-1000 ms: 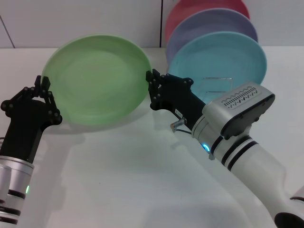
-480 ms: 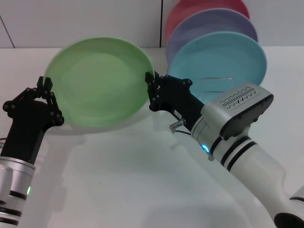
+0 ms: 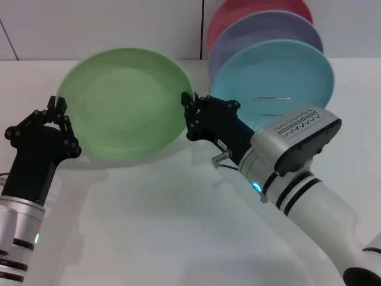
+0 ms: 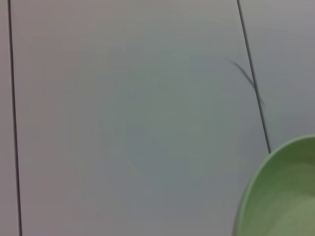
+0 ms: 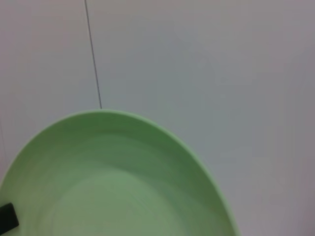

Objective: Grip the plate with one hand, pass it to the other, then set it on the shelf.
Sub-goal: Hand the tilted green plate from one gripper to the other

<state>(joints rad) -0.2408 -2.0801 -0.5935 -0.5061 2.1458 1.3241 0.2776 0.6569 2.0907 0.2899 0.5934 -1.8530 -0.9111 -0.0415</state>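
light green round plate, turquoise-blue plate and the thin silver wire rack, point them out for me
light green round plate (image 3: 122,101), head view, centre of its face
turquoise-blue plate (image 3: 271,71), head view, upper face
thin silver wire rack (image 3: 272,99), head view, top loop

The light green plate (image 3: 124,101) is held tilted above the table (image 3: 161,220); the wire shelf (image 3: 271,106) stands behind.

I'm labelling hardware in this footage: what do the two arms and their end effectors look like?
Both are white-and-silver cylinders with black bands and black linkage end effectors. The left end effector sits on a long black wrist, with a green light below. The right end effector follows a grey vented housing and a blue light.
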